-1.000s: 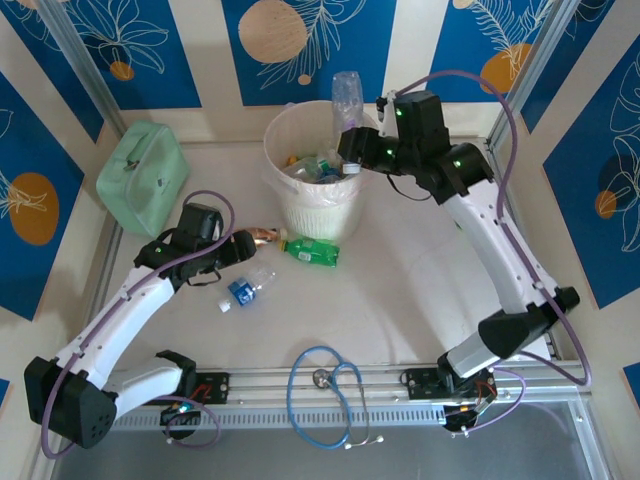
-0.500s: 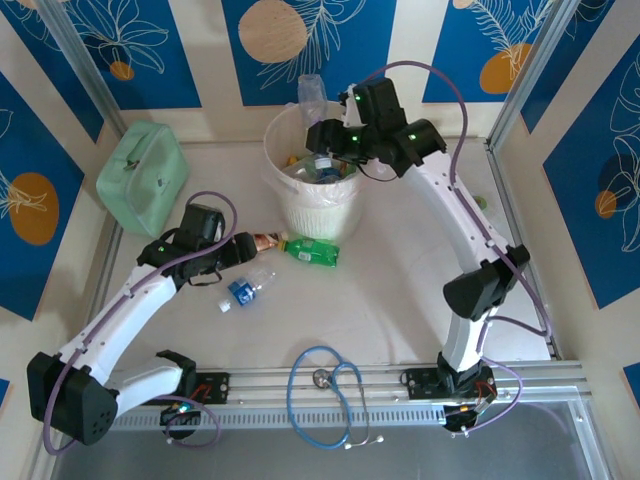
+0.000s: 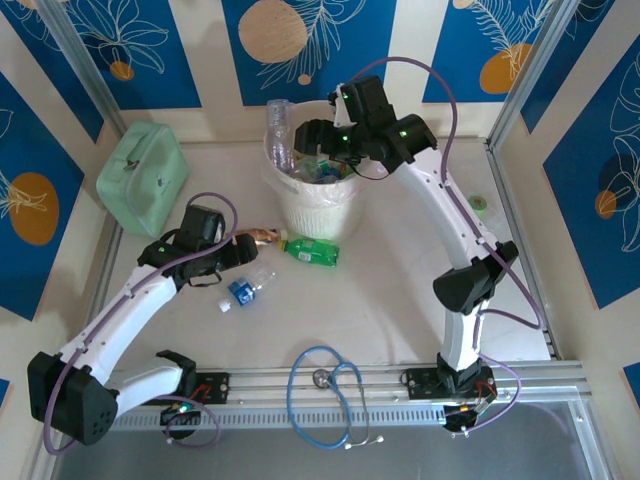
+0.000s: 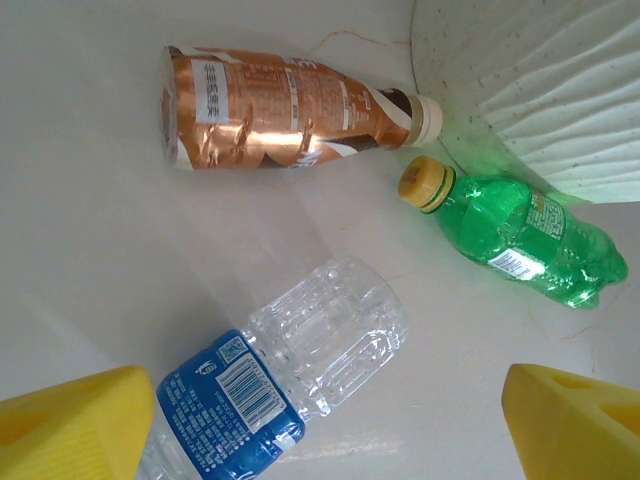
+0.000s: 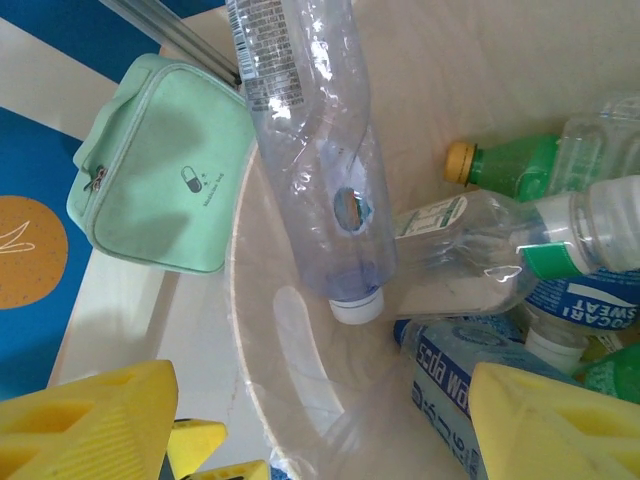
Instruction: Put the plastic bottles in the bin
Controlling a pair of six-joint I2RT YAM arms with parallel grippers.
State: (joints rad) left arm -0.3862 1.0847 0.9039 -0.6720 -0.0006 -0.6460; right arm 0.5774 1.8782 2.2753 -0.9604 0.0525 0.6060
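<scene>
The bin [image 3: 345,205] stands at the back centre with several plastic bottles inside. My right gripper [image 3: 303,140] hovers over it, open [image 5: 320,425], yellow fingers [image 5: 80,420] apart and holding nothing. A clear bottle [image 5: 310,150] leans cap-down against the bin's left rim [image 5: 245,330], free of the fingers; it also shows from above [image 3: 278,135]. My left gripper [image 3: 248,248] is open [image 4: 320,430] well above the table. Ahead of it lie a copper-labelled bottle [image 4: 280,110], a green bottle [image 4: 520,235] and a clear blue-labelled bottle [image 4: 300,370], whose lower end lies below the fingers, untouched.
A mint-green case [image 3: 143,178] sits at the back left, close to the bin. A blue stethoscope [image 3: 325,395] lies by the front rail. A small green roll [image 3: 480,205] rests at the right edge. The bin's ribbed wall [image 4: 540,90] is right beside the green bottle.
My right gripper swung left over the bin and opened, releasing the clear bottle, which now tips cap-down inside the left rim. The left gripper's fingers spread a little wider.
</scene>
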